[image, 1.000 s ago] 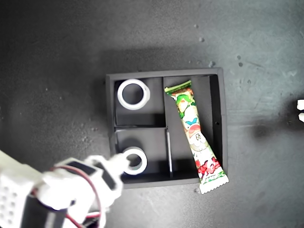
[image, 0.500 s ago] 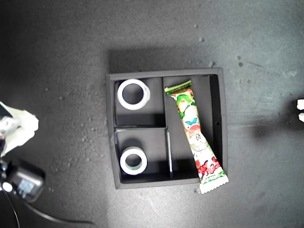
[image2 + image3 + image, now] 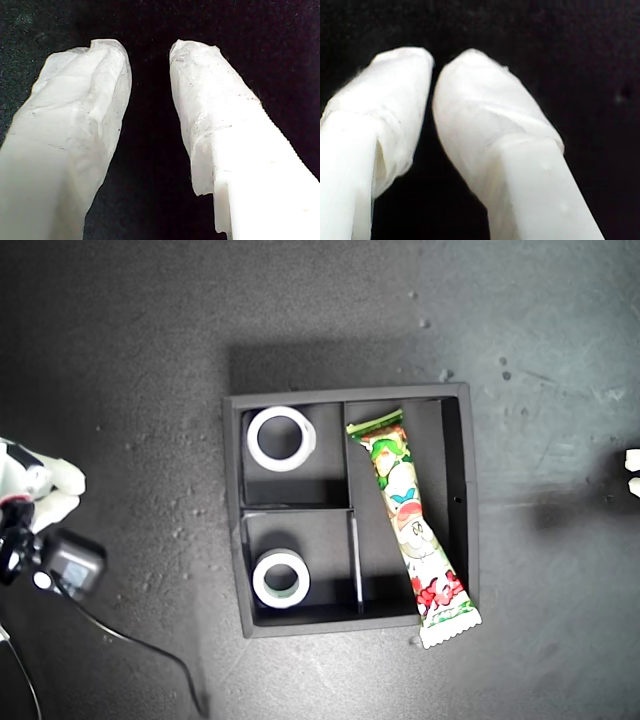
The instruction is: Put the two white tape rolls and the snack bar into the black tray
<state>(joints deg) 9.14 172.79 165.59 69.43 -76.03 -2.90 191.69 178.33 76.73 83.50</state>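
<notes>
The black tray [image 3: 232, 520] lies in the middle of the exterior view. The wider white tape roll [image 3: 254, 440] lies flat in the tray's upper left compartment, and the smaller one [image 3: 262, 580] in its lower left compartment. The snack bar [image 3: 410, 525] lies slanted in the long right compartment, its red-printed end resting over the tray's lower wall. My first gripper [image 3: 147, 50] is open over dark surface with nothing between its fingers. My second gripper [image 3: 434, 62] is shut on nothing. The wrist views do not show which arm is which.
One arm's white fingers [image 3: 55, 490] show at the exterior view's left edge, beside a small black device [image 3: 72, 565] with a cable [image 3: 150, 650]. Another arm's white fingertips [image 3: 632, 470] show at the exterior view's right edge. Dark matte table surrounds the tray.
The arm that reached over the tray's lower left compartment has pulled back to the exterior view's left edge. The smaller tape roll stays in that compartment.
</notes>
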